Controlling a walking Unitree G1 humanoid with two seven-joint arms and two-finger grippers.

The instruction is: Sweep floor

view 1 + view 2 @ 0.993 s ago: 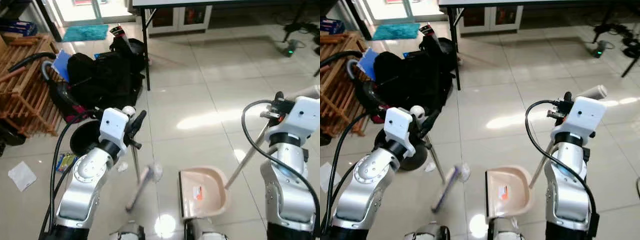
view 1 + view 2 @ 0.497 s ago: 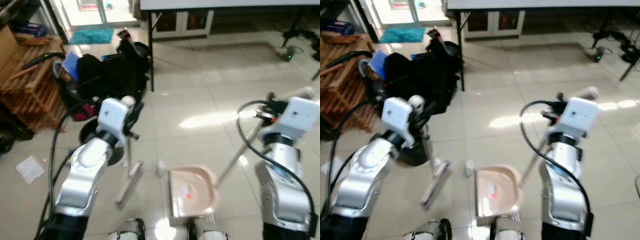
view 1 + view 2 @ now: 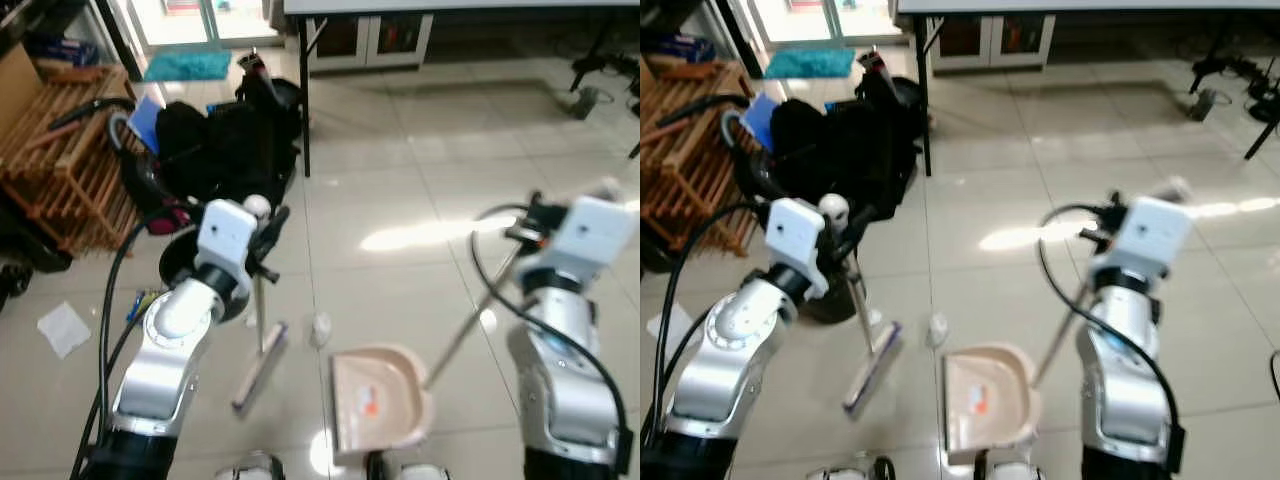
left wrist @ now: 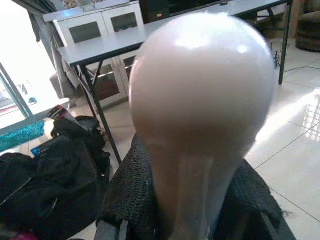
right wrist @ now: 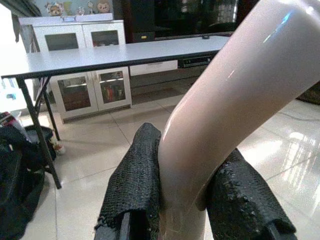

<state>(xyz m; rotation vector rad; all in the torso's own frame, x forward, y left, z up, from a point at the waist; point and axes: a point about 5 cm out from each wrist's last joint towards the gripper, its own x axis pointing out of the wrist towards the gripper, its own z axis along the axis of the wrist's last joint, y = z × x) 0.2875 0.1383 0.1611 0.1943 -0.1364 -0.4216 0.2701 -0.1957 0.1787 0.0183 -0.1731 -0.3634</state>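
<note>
The small pale scrap of litter [image 3: 321, 326] lies on the glossy tile floor [image 3: 400, 210], between the pale flat broom head [image 3: 259, 365] and the pink plastic dustpan [image 3: 378, 409]. The left end effector [image 3: 268, 243] grips the broom handle; the right end effector [image 3: 540, 222] grips the dustpan's long handle. Best: hold the pan lip flat and sweep low toward it in 1 short stroke.

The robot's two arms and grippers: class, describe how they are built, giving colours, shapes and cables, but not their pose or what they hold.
Both arms are silver metal with rounded, bulbous joints. Each wrist carries a boxy white housing above a black band. A thick black cable loops beside the left arm and arcs over the right arm. The left gripper and right gripper have black fingers with rough, mesh-textured pads.
</note>
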